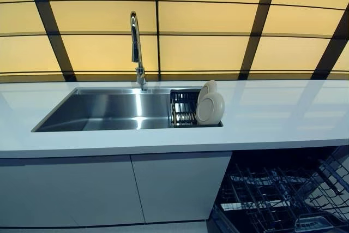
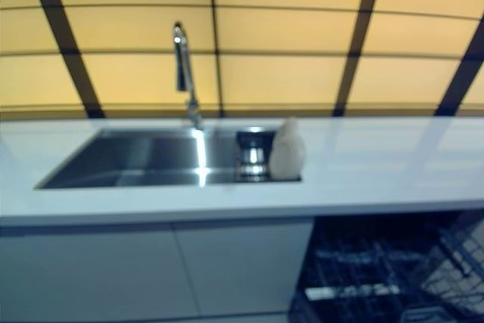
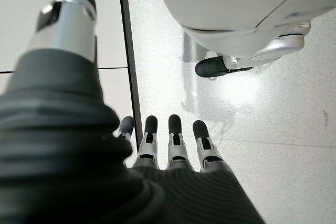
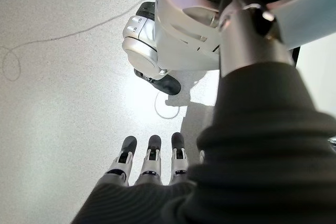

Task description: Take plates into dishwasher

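Plates (image 1: 210,105) upright in sink rack (image 1: 184,108); dishwasher rack (image 1: 283,195) empty, pulled out; left hand (image 3: 173,145), right hand (image 4: 149,163) fingers straight, holding nothing; nothing moved yet.

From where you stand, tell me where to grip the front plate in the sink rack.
Grip the front plate by its upper rim, coming from above. It stands on edge in the rack at the sink's right end, another plate close behind, so only the top edge looks free. The right hand is likely better placed; both hands hang open, left hand too.
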Tool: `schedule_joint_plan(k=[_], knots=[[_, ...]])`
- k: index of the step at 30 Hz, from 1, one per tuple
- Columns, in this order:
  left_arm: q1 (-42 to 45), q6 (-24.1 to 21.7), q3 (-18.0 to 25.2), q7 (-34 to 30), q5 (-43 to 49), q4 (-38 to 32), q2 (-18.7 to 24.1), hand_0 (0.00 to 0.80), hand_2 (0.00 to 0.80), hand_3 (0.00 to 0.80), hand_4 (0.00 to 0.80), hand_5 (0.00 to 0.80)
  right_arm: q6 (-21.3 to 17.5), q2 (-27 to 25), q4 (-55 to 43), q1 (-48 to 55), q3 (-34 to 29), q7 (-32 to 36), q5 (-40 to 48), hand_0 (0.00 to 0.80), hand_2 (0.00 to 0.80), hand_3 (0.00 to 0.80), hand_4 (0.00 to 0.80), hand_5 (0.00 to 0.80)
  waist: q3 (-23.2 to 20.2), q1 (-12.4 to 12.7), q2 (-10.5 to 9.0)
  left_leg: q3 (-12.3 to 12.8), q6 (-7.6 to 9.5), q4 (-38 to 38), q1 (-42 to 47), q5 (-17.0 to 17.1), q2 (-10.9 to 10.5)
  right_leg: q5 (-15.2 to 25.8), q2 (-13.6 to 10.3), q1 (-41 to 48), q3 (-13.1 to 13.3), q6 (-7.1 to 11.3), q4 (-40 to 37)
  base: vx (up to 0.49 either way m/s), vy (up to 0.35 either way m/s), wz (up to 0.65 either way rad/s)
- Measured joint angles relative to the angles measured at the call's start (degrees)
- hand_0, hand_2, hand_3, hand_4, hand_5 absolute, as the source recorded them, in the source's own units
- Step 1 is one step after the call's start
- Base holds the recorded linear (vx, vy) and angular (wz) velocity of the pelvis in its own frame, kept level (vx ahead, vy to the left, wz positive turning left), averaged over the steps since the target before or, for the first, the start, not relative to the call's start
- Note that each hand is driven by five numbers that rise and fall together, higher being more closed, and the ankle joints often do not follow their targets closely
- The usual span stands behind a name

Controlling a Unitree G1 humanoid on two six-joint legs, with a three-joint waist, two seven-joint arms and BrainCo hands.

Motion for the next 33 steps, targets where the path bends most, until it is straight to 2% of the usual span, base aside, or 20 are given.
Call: schedule_joint_plan(k=[33], knots=[[0.0,0.0,0.0,0.1,0.1,0.0,0.0,0.000,0.000,0.000,0.000,0.000,0.0,0.1,0.5,-0.3,0.0,0.0,-0.4,0.000,0.000,0.000,0.000,0.000,-0.1,0.0,0.09,0.0,-0.12,0.0,0.2,0.1,0.0,0.0,0.0,0.2,0.0,-0.01,0.0,0.000,0.000,0.00]])
